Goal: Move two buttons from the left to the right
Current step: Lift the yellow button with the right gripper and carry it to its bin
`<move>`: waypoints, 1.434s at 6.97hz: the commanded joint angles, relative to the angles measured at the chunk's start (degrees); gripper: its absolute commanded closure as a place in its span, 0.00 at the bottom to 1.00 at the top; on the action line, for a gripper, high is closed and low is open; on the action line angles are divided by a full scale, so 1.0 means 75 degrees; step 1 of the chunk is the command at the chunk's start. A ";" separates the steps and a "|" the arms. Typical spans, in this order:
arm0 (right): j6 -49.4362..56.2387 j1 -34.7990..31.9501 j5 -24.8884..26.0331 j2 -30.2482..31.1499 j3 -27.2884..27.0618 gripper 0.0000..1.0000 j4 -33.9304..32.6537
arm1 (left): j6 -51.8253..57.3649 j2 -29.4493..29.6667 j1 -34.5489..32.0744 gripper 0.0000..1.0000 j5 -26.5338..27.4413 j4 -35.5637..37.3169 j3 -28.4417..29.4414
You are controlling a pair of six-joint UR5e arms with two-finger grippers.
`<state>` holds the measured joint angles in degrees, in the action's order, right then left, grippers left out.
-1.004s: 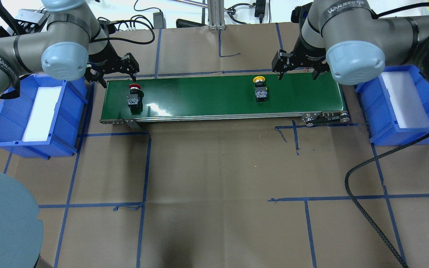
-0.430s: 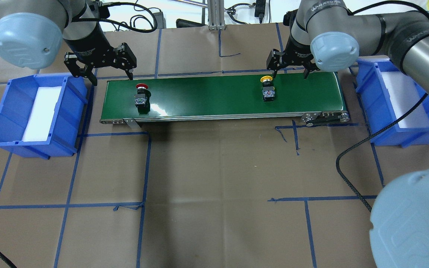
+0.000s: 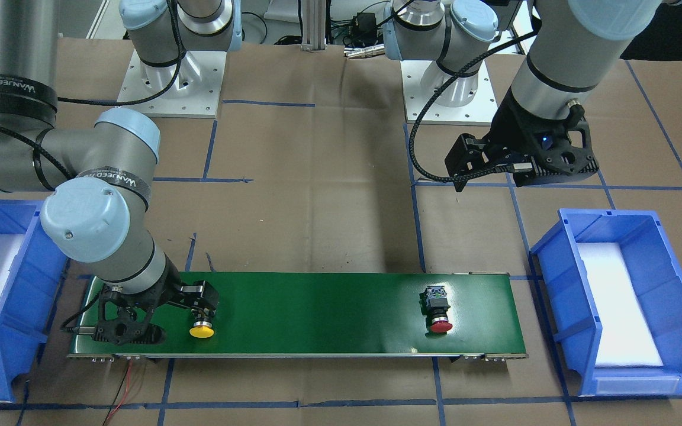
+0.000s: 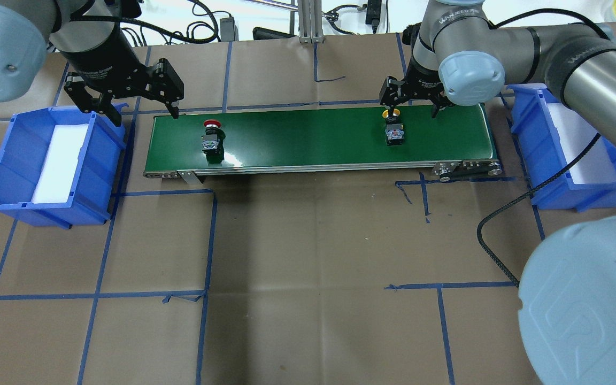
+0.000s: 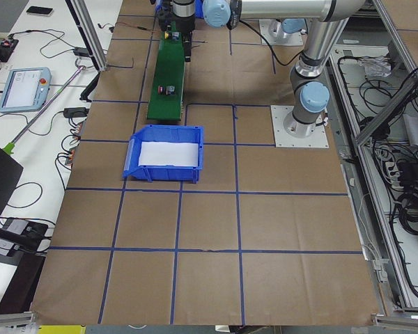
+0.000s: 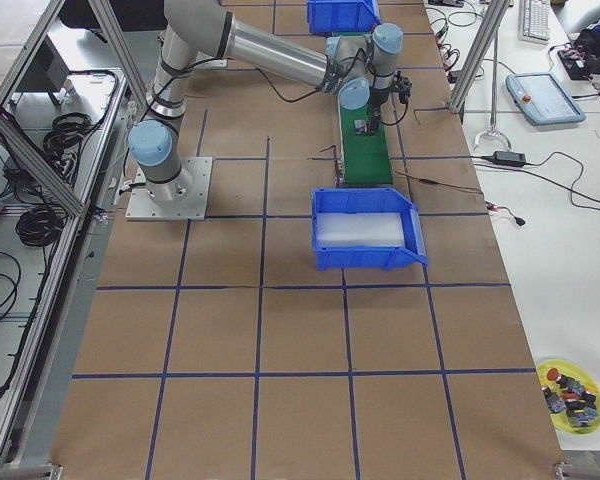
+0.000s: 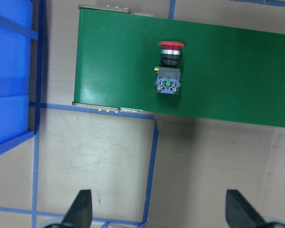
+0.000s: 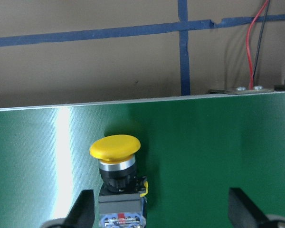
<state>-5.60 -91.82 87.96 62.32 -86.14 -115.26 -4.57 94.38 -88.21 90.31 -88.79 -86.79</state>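
Note:
Two buttons lie on their sides on the green belt. The red-capped button is near the belt's left end. My left gripper is open and empty, hanging high, back and left of it over the belt's corner. The yellow-capped button lies toward the right end. My right gripper is open and low over the belt, with the yellow button just inside its left finger, off centre.
A blue bin with white foam stands left of the belt, and another blue bin stands on the right. A black cable loops over the brown paper in front of the right bin. Cables and boxes line the far table edge.
Both buttons have travelled rightward along the belt. My left gripper rose higher. My right gripper came down and left, close over the yellow button.

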 commanded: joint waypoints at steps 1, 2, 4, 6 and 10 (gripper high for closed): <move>-0.0003 -0.0004 0.0002 -0.0198 -0.0057 0.00 0.0062 | 0.0082 -0.0174 -0.0027 0.00 0.0017 -0.0068 -0.0088; 0.0008 -0.0004 0.0002 -0.0281 -0.0081 0.00 0.0075 | 0.0082 -0.0279 -0.0039 0.00 0.0017 -0.0056 -0.0251; 0.0008 -0.0004 0.0025 -0.0305 -0.0023 0.59 0.0075 | 0.0082 -0.0315 -0.0039 0.00 0.0029 -0.0045 -0.0252; 0.0137 0.0008 0.0107 -0.0259 0.0013 0.95 0.0017 | 0.0082 -0.0315 -0.0039 0.00 0.0029 -0.0045 -0.0252; 0.1703 0.2192 0.0589 0.1354 0.0399 0.96 0.1629 | 0.0082 -0.0303 -0.0039 0.00 -0.0030 -0.0033 -0.0252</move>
<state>3.51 -81.53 92.47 68.03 -83.84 -107.93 -4.02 92.07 -88.58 90.06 -89.04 -88.61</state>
